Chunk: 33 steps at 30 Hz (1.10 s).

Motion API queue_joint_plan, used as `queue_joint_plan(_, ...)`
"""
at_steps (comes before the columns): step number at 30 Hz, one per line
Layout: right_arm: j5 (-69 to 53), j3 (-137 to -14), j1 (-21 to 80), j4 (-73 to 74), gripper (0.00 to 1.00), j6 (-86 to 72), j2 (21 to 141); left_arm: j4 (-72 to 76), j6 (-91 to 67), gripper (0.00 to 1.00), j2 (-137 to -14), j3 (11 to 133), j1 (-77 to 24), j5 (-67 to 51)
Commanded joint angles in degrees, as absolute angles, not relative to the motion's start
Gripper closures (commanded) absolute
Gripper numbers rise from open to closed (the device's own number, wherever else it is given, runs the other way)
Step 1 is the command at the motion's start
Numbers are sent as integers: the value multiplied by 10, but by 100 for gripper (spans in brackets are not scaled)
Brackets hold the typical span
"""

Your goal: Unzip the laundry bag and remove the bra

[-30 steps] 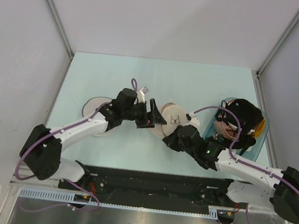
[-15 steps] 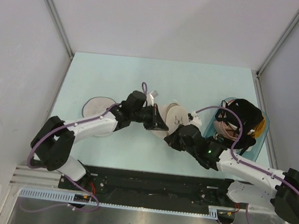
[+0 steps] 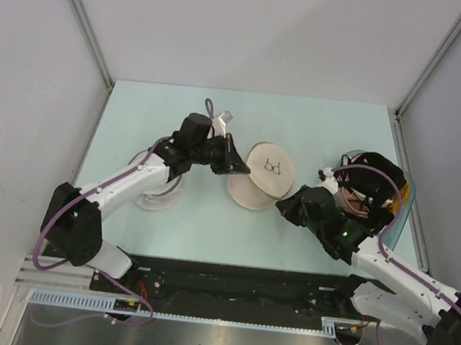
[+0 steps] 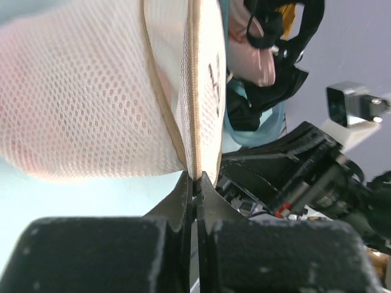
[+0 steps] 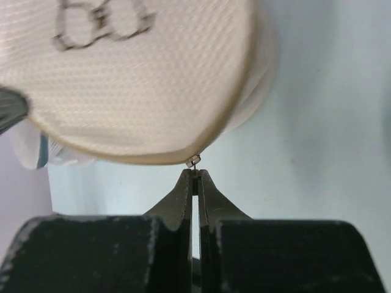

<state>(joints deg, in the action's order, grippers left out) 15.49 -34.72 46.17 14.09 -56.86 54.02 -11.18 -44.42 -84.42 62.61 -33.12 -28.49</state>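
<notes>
Bearing a small dark bra icon point(image 3: 273, 166), the cream laundry bag point(image 3: 259, 184) sits mid-table, tilted between both arms. The teal basket point(image 3: 406, 209) to its right holds black clothing point(image 3: 376, 173) and pale pink fabric point(image 4: 252, 56), the pink clearest from the left wrist. That view shows the left gripper point(image 4: 194, 178) pinched shut on the bag's zipped seam. The right wrist view alone shows the right gripper point(image 5: 194, 174) closed narrowly on the metal zip pull point(image 5: 193, 160). A whiter round pouch point(image 3: 148, 190) lies under the left arm.
</notes>
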Motion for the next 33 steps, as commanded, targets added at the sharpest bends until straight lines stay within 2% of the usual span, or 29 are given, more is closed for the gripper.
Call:
queue_joint_plan(1, 128, -330, 441, 175, 100, -542, 530, -118, -403, 99, -825, 669, -316, -280)
queue_joint_plan(9, 155, -339, 548, 93, 100, -599, 564, -117, -421, 98, -931, 722, -317, -270)
queue_joint_plan(10, 159, -340, 560, 88, 100, -605, 568, -121, -423, 69, -944, 728, -318, -277)
queue_joint_plan(12, 166, -342, 568, 80, 100, -610, 574, -127, -418, 43, -942, 731, -318, -287)
queue_joint_plan(13, 169, -343, 570, 79, 100, -613, 575, -133, -413, 25, -923, 729, -318, -281)
queue_joint_plan(14, 171, -344, 569, 75, 100, -613, 576, -139, -407, 17, -907, 723, -318, -259)
queue_joint_plan(15, 173, -345, 570, 74, 100, -613, 577, -161, -395, 14, -891, 718, -318, -244)
queue_joint_plan(16, 176, -347, 567, 72, 100, -607, 577, -165, -390, 6, -851, 711, -318, -230)
queue_joint_plan(19, 168, -353, 556, 69, 100, -600, 585, -150, -398, 3, -782, 642, -321, -202)
queue_joint_plan(23, 144, -356, 534, 51, 100, -590, 600, -120, -417, 7, -700, 544, -343, -211)
queue_joint_plan(30, 121, -371, 524, 37, 100, -581, 632, 13, -489, 11, -751, 471, -384, -298)
queue_joint_plan(33, 122, -373, 527, 39, 100, -585, 632, 33, -496, 16, -788, 472, -395, -299)
